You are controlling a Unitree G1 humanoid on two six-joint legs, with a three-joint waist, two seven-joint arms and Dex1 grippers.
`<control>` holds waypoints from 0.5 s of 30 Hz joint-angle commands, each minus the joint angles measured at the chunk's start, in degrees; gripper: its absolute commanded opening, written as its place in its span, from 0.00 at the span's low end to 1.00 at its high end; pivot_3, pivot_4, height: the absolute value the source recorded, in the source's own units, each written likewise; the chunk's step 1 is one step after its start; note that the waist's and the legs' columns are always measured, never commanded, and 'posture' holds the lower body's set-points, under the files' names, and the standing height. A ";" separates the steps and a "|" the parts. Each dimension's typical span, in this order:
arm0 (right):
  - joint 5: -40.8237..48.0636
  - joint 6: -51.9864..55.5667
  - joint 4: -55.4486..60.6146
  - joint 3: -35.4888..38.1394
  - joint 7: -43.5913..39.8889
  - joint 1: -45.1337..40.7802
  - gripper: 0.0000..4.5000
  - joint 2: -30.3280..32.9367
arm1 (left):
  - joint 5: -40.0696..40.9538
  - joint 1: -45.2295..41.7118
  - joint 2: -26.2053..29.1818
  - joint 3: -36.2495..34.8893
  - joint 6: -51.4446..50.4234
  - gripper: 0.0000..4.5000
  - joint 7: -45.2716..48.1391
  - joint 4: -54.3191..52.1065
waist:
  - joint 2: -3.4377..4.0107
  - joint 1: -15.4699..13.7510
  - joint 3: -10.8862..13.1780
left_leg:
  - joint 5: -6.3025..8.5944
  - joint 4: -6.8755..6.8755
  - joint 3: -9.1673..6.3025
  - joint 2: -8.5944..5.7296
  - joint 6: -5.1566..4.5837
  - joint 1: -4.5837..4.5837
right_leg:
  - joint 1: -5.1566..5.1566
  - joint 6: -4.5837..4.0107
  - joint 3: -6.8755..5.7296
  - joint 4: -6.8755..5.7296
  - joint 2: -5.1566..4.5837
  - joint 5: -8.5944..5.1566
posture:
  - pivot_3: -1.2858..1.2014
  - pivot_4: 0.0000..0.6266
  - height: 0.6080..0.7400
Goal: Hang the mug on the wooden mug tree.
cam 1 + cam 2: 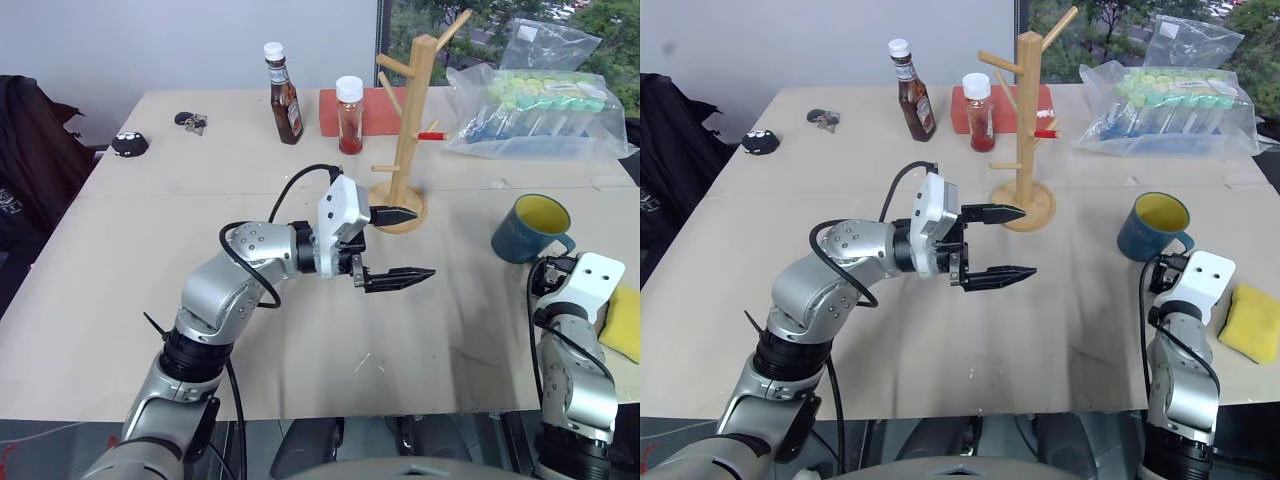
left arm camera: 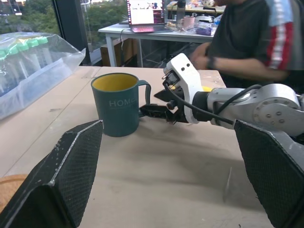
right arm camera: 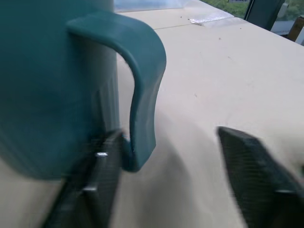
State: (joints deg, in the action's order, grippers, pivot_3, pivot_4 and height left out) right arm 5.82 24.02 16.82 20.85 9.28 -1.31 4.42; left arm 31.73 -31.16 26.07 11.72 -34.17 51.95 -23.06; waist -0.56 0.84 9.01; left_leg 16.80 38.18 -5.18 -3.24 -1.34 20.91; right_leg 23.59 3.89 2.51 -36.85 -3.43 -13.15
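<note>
The right hand (image 3: 161,180) straddles the handle of the mug (image 1: 530,228), fingers apart, not yet clamped; the mug stands on the counter (image 1: 200,180), well apart from the mug tree (image 1: 412,130). The left hand (image 1: 400,246) hovers open. Next: close and lift.

Looked like an office turned robot test space: a large pale board desk (image 1: 200,330) set against a plain white wall (image 1: 180,40) and a window (image 1: 500,20) giving onto green trees. Showed, past the desk, a white table (image 2: 142,35) carrying an open laptop (image 2: 145,12) and clutter, with a seated person (image 2: 247,42) close beside it. Held staged props rather than office goods: sauce bottles (image 1: 283,95), a bag of capped tubes (image 1: 540,110), a wooden mug tree (image 1: 410,130).
</note>
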 commanded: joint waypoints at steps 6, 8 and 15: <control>3.71 -4.78 -7.86 2.25 -4.87 -4.73 0.02 4.49 | 0.91 -0.37 1.02 -2.01 0.03 1.00 -1.10 -3.10 | 0.01 0.07 0.01 | 0.00 0.00 0.01 0.00 0.00 -0.01 | -0.01 0.00 0.01 0.00 0.00 0.00 | 0.52 0.24 1.00; 3.92 -5.11 -8.27 2.17 -5.51 -4.97 0.02 5.11 | 0.88 -0.01 1.24 -2.18 0.10 1.00 -1.19 -3.29 | 0.01 0.02 0.00 | 0.00 0.00 -0.01 0.00 0.00 -0.01 | -0.01 -0.01 -0.01 -0.01 0.01 0.00 | 0.52 0.24 1.00; 7.50 -2.21 -3.21 -1.63 -23.37 -6.77 0.02 19.66 | 1.20 8.06 -1.20 -6.19 3.45 1.00 -6.10 -6.35 | 0.16 0.21 0.09 | 0.02 0.00 0.14 0.00 -0.05 -0.04 | 0.00 0.01 0.14 0.03 0.00 0.01 | 0.52 0.24 1.00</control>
State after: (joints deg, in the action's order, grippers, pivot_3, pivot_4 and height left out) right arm 11.16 21.26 8.36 20.10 -7.59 -6.06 20.28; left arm 31.80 -25.19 26.07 8.07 -33.35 47.81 -26.56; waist -0.41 1.05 9.11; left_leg 16.83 38.17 -5.03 -3.25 -1.40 20.88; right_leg 23.59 3.90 2.66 -36.83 -3.46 -13.14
